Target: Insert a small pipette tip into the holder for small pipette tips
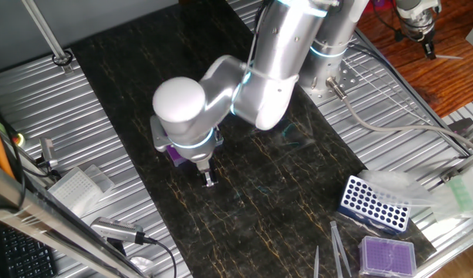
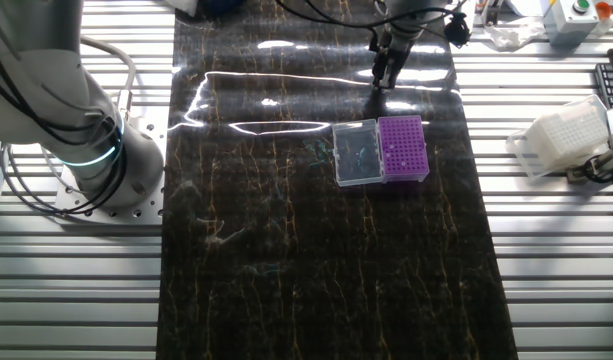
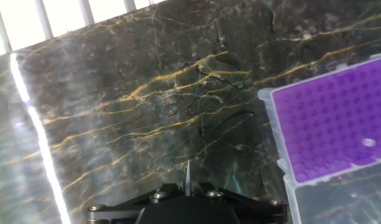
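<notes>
My gripper (image 1: 209,179) hangs above the dark marble mat, fingers pointing down. In the hand view the jaws are closed on the small pipette tip (image 3: 187,177), a thin clear needle sticking out between them. The holder for small pipette tips (image 2: 403,148) is a deep-purple rack with its clear lid (image 2: 356,155) open beside it. In the other fixed view my gripper (image 2: 384,75) is beyond the rack, apart from it. In the hand view the rack (image 3: 339,124) lies to the right of the tip. In one fixed view my hand hides most of the rack (image 1: 174,154).
A blue-and-white rack (image 1: 373,205) and a paler lilac rack (image 1: 388,255) stand at the mat's near right corner, with thin metal tools (image 1: 336,247) beside them. A white tip box (image 2: 561,140) sits off the mat. The arm's base (image 2: 86,150) stands beside the mat.
</notes>
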You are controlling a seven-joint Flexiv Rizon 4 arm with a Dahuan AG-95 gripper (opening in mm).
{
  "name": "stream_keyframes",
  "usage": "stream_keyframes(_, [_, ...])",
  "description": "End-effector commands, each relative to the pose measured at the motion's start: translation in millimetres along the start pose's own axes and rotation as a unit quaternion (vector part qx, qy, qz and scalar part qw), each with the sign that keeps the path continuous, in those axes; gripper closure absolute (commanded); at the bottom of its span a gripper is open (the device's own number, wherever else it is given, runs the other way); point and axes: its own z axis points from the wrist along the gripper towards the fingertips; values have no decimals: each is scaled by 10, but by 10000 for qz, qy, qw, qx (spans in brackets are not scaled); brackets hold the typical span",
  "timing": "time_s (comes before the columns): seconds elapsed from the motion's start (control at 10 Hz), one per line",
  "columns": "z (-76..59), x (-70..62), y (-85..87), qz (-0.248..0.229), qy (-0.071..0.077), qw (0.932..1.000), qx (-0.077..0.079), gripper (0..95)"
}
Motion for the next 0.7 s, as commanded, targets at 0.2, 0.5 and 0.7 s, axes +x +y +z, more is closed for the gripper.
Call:
stream_keyframes(0.2, [-167,9,-38,-272,61,9996,-32,950])
stream_keyframes(0.5, [-256,11,-142,-880,78,9961,-24,950])
stream_keyframes(0.7, [-301,15,-228,-1216,93,9925,-15,950])
